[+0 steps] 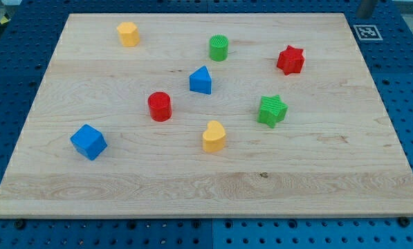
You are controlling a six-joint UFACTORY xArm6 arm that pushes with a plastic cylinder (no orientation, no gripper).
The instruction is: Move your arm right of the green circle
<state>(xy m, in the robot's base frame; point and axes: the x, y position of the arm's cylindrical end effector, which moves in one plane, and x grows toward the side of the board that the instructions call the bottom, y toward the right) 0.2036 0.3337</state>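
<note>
**Eight blocks on the surface, tip just in sight**

The green circle (219, 48) is standing near the wooden surface's (344, 173) top, left of the red star (290, 60) and up-right of the blue triangle (201, 81). My tip is showing at the top right, just beyond the board's far right corner; there is no claw on this arm.

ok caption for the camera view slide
Eight coloured blocks on a wooden board, green cylinder near the view's top beside a red star; my tip visible at the top right edge.

A single camera looks down at a slant onto the table (372, 138) from beyond its near edge. The whole table fits in view, its far edge narrower.
</note>
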